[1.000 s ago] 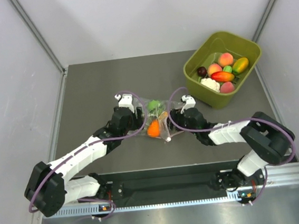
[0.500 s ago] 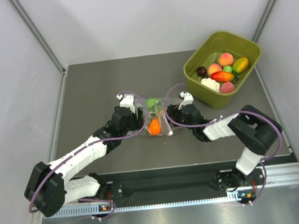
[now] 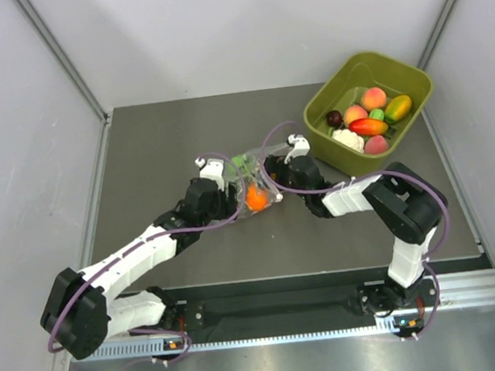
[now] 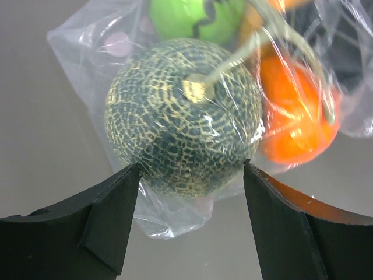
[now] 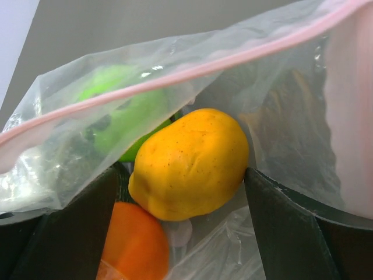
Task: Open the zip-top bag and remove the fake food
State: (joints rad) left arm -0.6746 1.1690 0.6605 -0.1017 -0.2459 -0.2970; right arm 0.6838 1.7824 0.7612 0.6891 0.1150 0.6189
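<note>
Bag: the bag (image 3: 247, 184) lies on the surface (image 3: 156, 150) between the two tools, near the tub but apart from it; thin clear plastic, crinkled and shiny, with pale dots; a pink zip strip (image 5: 192, 67) edges its mouth
Progress: the mouth looks parted, for the right wrist view passes under the strip onto what seems bare fruit; so I judge the opening done or nearly so; none of the toy fruit (image 3: 254, 201) is out; the whole of the removing is left
Fruit inside: a round melon (image 4: 183, 116), dark green with a raised pale net and a stalk; an orange fruit (image 4: 294, 122), smooth and glossy; a yellow fruit (image 5: 189, 163), egg-shaped and finely speckled; a green fruit (image 5: 119, 108), bright, dulled behind the plastic
Left tool (image 4: 191, 169): jaws set wide, one on each side of the melon through the bag's wall, tips at its lower flanks; whether they pinch it or only flank it I cannot tell
Right tool (image 5: 180, 172): jaws spread wide at the bag's mouth, the yellow fruit between them; it has hold of nothing that I can see
Around: the surface is dark grey and matt; the tub (image 3: 377, 166) is olive-green plastic with rounded corners and holds other toy food
</note>
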